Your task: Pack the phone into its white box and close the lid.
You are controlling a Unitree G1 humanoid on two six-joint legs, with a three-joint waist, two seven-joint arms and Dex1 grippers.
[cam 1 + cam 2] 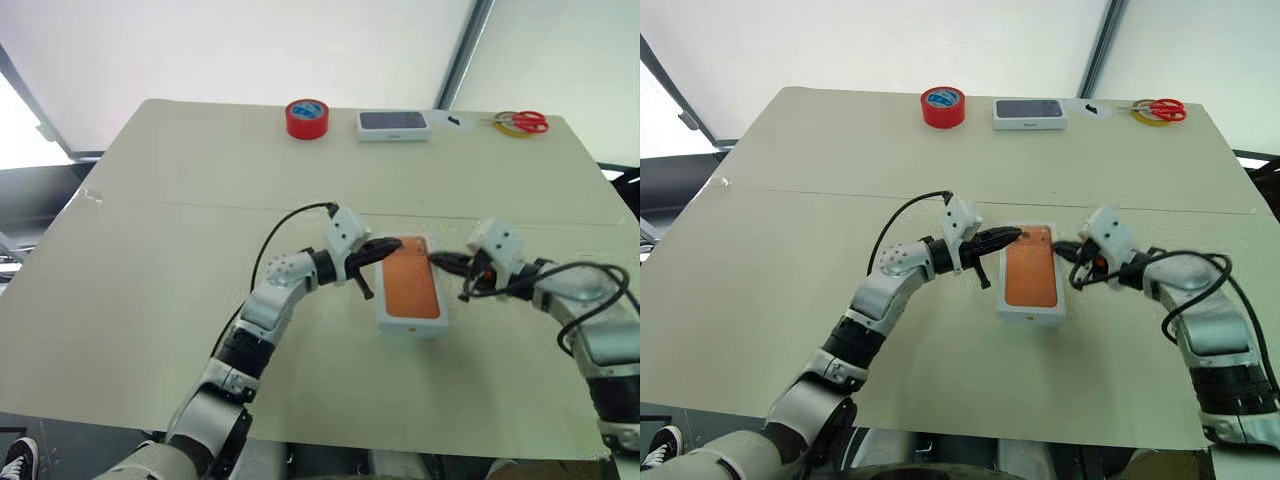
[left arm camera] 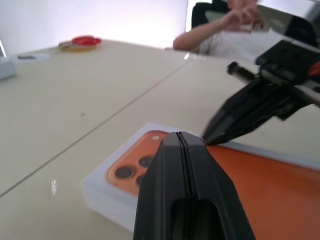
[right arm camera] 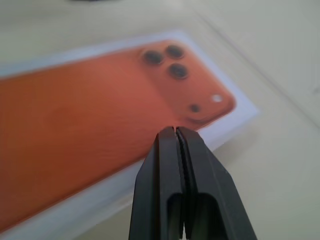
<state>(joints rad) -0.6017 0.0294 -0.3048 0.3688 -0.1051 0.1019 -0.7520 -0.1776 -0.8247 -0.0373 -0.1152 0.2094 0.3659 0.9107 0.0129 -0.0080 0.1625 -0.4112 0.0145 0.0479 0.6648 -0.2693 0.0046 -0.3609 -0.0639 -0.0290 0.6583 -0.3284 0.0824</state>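
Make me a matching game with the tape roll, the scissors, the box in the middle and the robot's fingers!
Things:
1. tape roll
2. scissors
3. lid of the middle box
4. left gripper fingers

Descriptions:
A. orange on top, lying between the two grippers
B. black, pressed shut
C. red ring at the table's far edge
D. red handles, at the far right corner

Pairs: 1-C, 2-D, 3-A, 4-B
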